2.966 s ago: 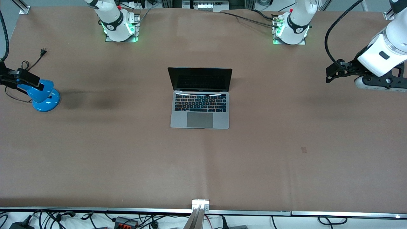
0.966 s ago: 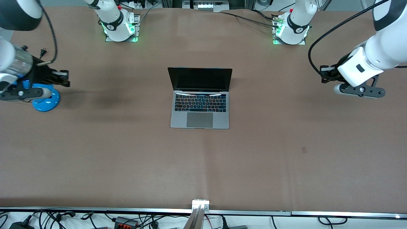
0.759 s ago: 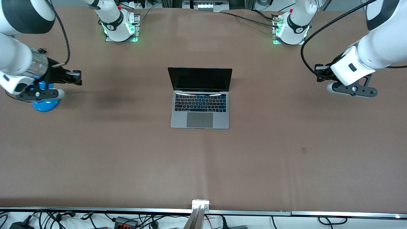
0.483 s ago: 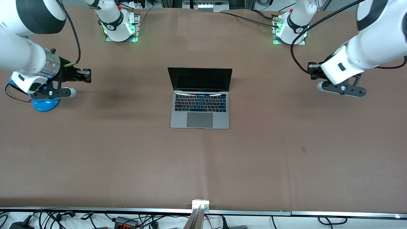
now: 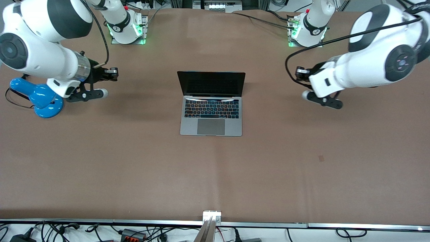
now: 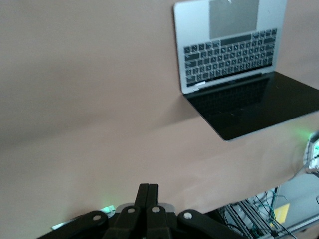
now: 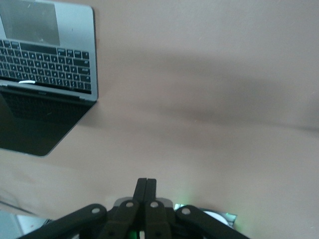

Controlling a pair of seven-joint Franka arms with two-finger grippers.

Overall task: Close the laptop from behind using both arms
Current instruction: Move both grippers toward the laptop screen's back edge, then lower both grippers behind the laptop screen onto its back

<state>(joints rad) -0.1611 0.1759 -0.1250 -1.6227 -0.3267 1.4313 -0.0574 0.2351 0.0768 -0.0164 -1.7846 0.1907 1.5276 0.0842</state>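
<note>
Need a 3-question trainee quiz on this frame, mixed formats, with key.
1. True or false: the laptop lid is already shut.
2. Fill in: both end effectors have their fingers ____.
3. Multiple choice: the blue lamp sits toward A) the right arm's end of the table, B) the left arm's end, C) on the laptop.

Key: 1 false, the screen stands open. 2 shut; the left end effector and right end effector both hover over bare table, one to each side of the laptop, neither touching it. 3 A.
</note>
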